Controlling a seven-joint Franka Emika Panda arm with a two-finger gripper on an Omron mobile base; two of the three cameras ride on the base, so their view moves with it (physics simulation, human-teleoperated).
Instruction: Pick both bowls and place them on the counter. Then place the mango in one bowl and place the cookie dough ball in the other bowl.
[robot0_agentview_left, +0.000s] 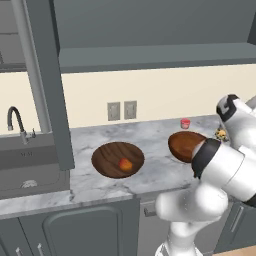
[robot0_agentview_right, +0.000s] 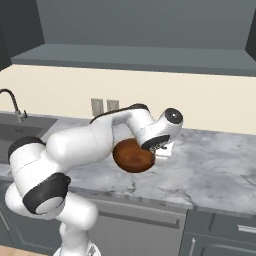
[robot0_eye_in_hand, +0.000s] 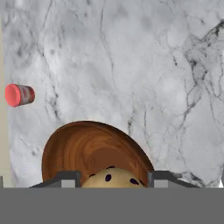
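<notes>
Now to the right of the reddish-brown bowl (robot0_eye_in_hand: 89, 151), gripper (robot0_eye_in_hand: 114, 179) clamped on the cookie dough ball (robot0_eye_in_hand: 114, 178), 1 dark tip on either side of it. Mango (robot0_agentview_left: 126, 164) already lying inside the wide dark bowl (robot0_agentview_left: 118, 159), well apart on the counter (robot0_agentview_left: 155, 170).

Risks, as a judgement:
- Ball placed near the bowl's near rim in the hand view; if let go here, could clip the edge and roll off across the marble.
- Released from too high, could bounce out of the bowl.
- Coming down too low, could strike the rim and tip or shove the bowl.
- Small red cylinder (robot0_eye_in_hand: 19, 95) beside the wall, apart from the bowl; little danger unless swung wide.

Count: 2 bowls, 1 mango, 1 dough ball, 1 red cylinder, 2 wall outlets (robot0_agentview_left: 121, 110), 1 faucet (robot0_agentview_left: 16, 123).
</notes>
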